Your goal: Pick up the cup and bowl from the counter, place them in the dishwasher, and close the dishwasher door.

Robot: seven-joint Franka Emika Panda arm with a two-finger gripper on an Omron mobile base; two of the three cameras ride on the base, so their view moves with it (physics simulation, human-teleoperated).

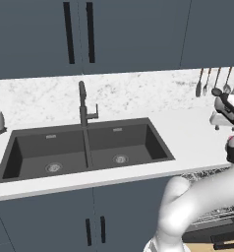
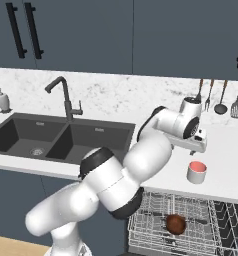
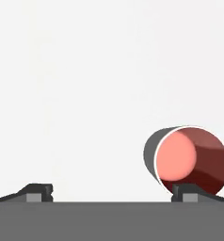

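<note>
The gripper [image 3: 112, 190], jaws spread wide and holding nothing, hovers above the cup [image 2: 196, 172] near the counter's [image 2: 226, 165] front edge. The bowl [image 2: 175, 224] sits in the dishwasher [image 2: 156, 220] rack.

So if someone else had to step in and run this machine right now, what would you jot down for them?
Pincer: open, holding nothing, hovering above the counter with the cup just off one fingertip.
Cup: upright on the counter, right of the sink, above the dishwasher.
Bowl: already in the dishwasher rack.
Dishwasher door: open, rack pulled out.
Done: bowl loaded.
Left: centre the pincer over the cup, grasp it, set it in the rack, shut the door.
</note>
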